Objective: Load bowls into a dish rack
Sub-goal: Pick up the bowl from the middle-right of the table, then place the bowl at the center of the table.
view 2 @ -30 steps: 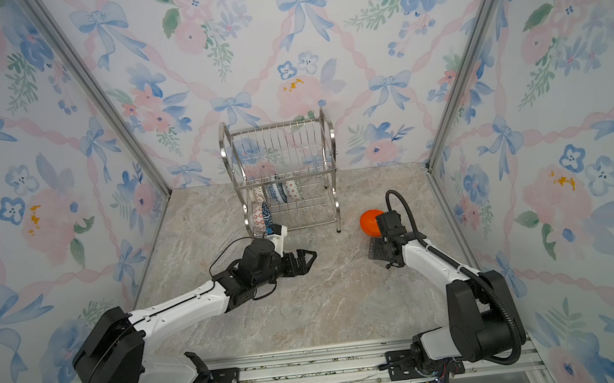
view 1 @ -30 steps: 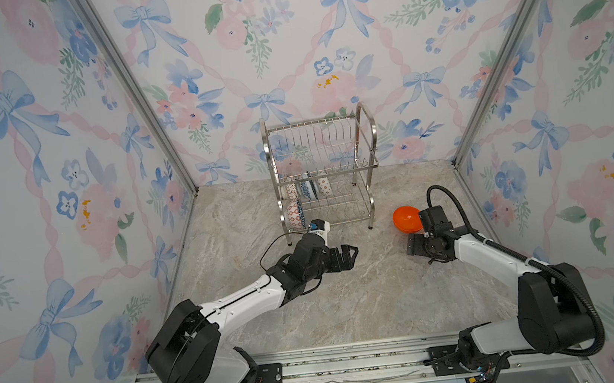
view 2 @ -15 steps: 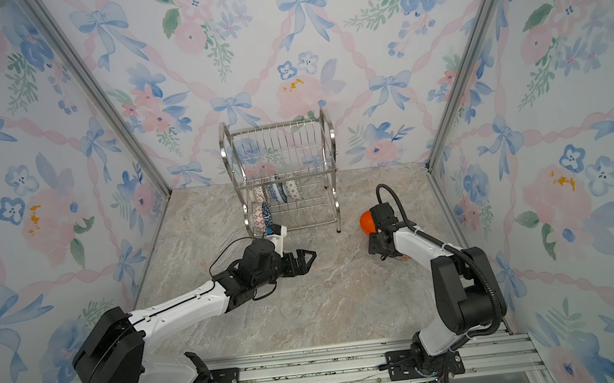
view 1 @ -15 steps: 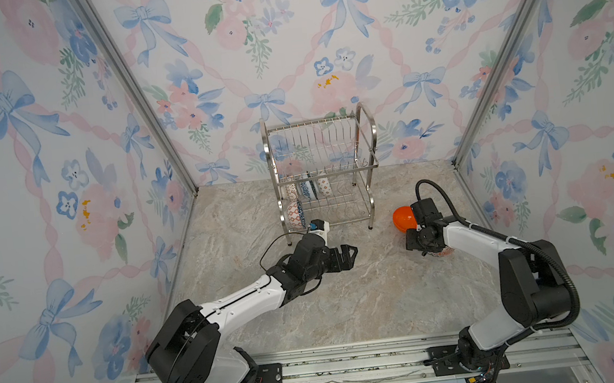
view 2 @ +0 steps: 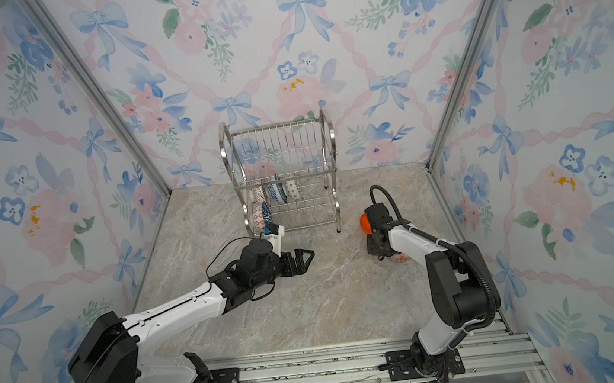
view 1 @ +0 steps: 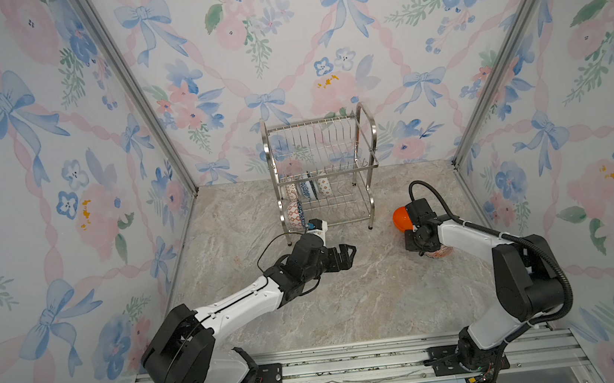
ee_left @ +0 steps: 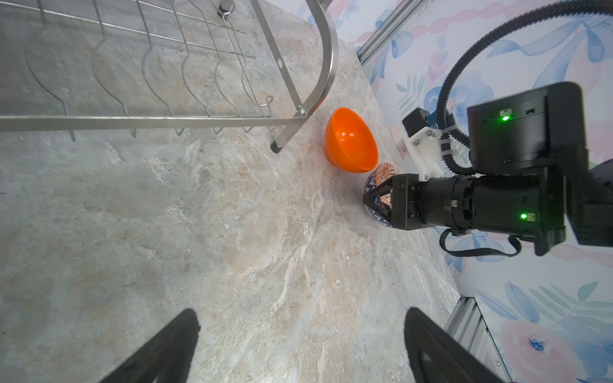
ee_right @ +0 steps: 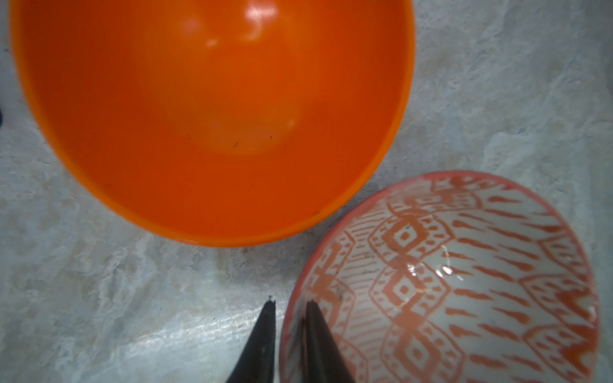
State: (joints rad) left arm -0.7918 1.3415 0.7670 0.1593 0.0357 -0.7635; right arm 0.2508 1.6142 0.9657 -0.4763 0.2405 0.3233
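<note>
The dish rack [view 1: 372, 131] stands at the back of the table [view 1: 348, 304], with patterned bowls [view 1: 307, 190] on edge in its left half, below the top tier. The left gripper [view 1: 349, 254] hovers in front of the rack, jaws wide apart and empty. The orange bowl [view 1: 401, 219] sits on the table near the rack's front right leg. Just beside it, the right gripper [ee_right: 290, 303] is closing on the rim of the red-orange patterned bowl [ee_right: 464, 282], 1 finger inside and 1 outside.

Robot lab test booth: 3 walls of floral wallpaper panels [view 1: 280, 28] joined at aluminium posts [view 1: 133, 90], a marble-look tabletop [view 1: 367, 302], and 2 robot arms [view 1: 240, 308] [view 1: 469, 233] bolted to a slotted metal rail [view 1: 354, 362].
</note>
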